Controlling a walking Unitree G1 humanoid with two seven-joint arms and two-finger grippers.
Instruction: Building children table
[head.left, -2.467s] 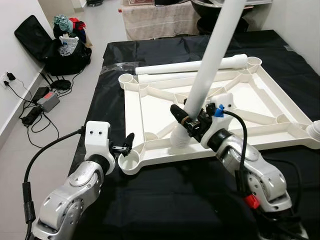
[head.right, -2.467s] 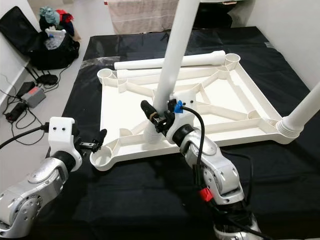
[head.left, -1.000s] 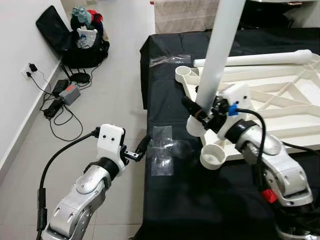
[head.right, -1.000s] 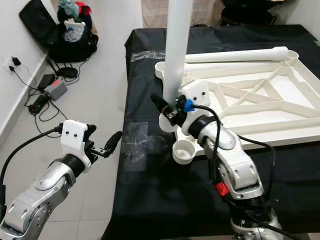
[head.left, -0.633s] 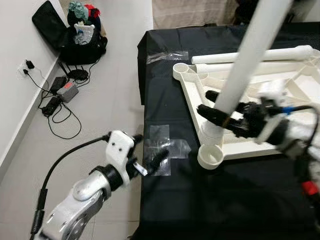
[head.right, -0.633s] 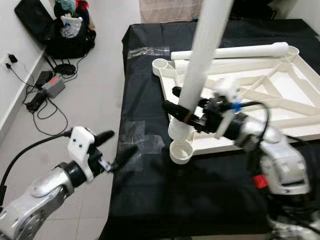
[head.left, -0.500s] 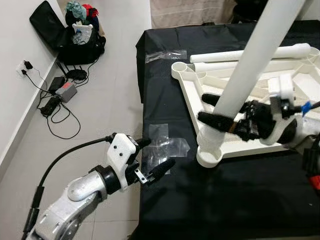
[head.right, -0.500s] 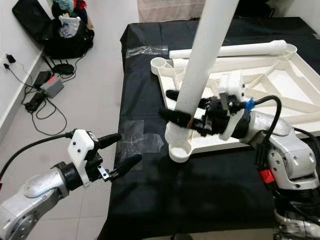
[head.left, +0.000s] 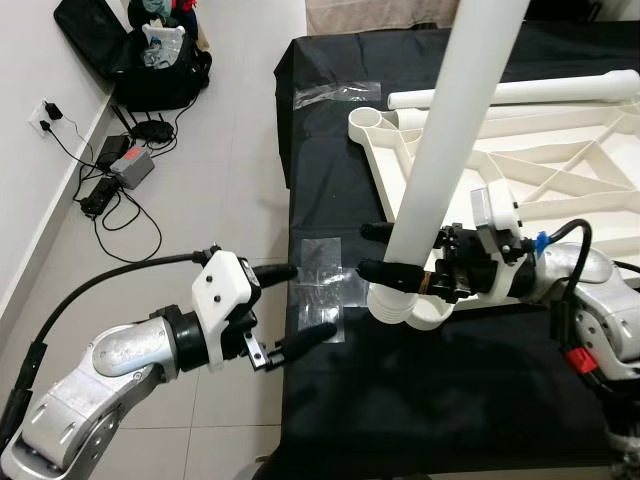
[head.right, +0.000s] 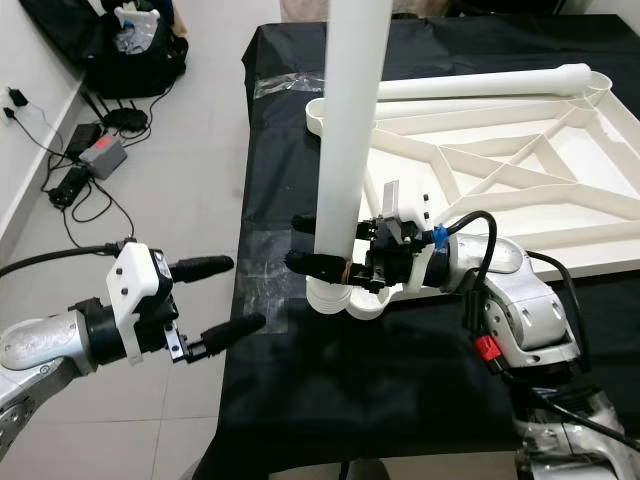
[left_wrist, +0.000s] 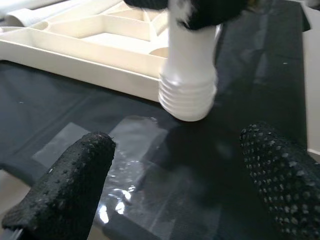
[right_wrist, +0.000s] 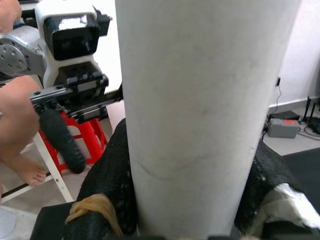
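From the head camera I see my right hand (head.left: 395, 252) clenched around a white table leg (head.left: 450, 150), gripping it low on the tube, just above its ribbed end (head.left: 397, 305). The leg stands nearly upright and rises out of the top of the picture. Its ribbed end is just left of the near-left corner of the upturned white tabletop (head.left: 560, 190), beside the corner socket and not in it. In the right wrist view the tube (right_wrist: 205, 100) has a black finger pressed to it on either side.

The tabletop lies underside up on the black-covered worktop (head.left: 420, 400), its ribs facing me. A second white leg (head.left: 520, 92) lies flat along its far edge.

My left hand (head.left: 296, 306) is released, fingers spread wide, held at the left edge of the worktop beside a patch of clear tape (head.left: 322, 290) and near the ribbed end without touching it. The left wrist view looks between both fingertips (left_wrist: 70, 185) at that ribbed end (left_wrist: 189, 95).

On the floor to the left lie a black bag (head.left: 130, 60) and some cables (head.left: 110, 190). In the right wrist view, a person's bare leg (right_wrist: 20, 130) shows beside a red stool (right_wrist: 95, 140).
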